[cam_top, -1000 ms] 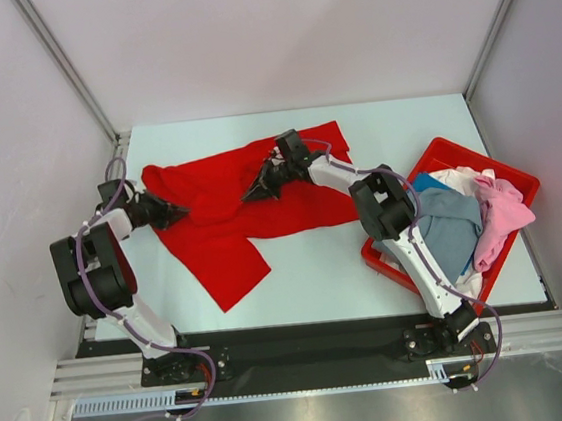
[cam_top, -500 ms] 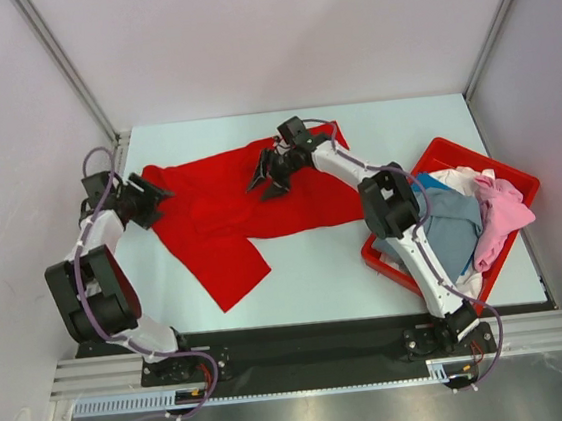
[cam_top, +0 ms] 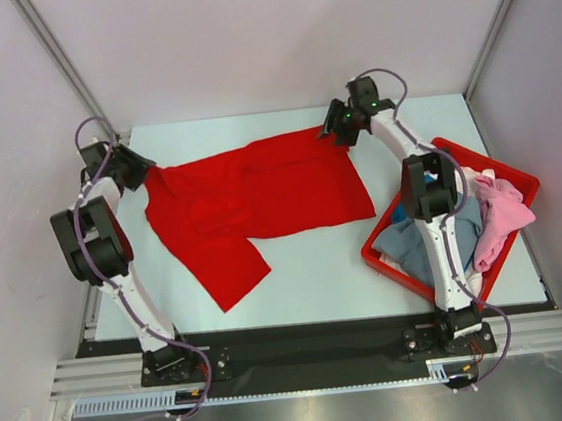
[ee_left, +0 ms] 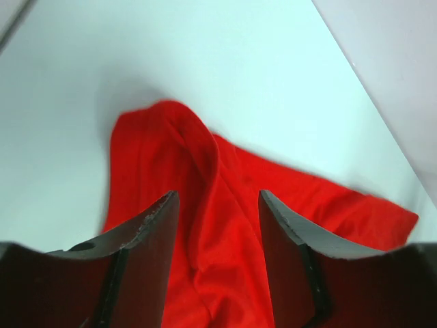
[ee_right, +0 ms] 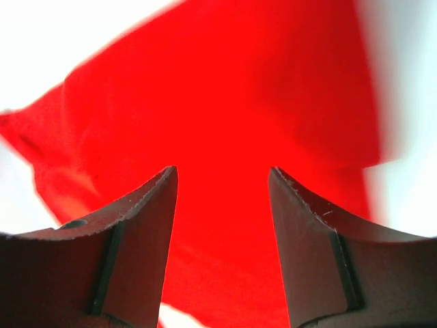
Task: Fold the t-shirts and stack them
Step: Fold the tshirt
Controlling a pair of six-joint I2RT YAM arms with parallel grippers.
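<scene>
A large bright red t-shirt (cam_top: 260, 198) lies spread on the white table, one sleeve trailing toward the near edge. My left gripper (cam_top: 142, 171) hovers at the shirt's left end, open, with only red cloth (ee_left: 218, 246) showing below its empty fingers. My right gripper (cam_top: 336, 127) is open over the shirt's far right corner, and red fabric (ee_right: 225, 102) fills the view beneath it. More t-shirts sit heaped in the red bin (cam_top: 492, 158): a grey-blue one (cam_top: 415, 242), a pink one (cam_top: 502, 212) and a white one (cam_top: 469, 179).
The bin stands at the table's right side, and my right arm's links pass over its left part. Grey walls close in on the left, back and right. A black rail with both arm bases runs along the near edge.
Both grippers opened and let go of the red t-shirt, then drew apart toward the far left and far right corners. The shirt still lies much as it did before.
</scene>
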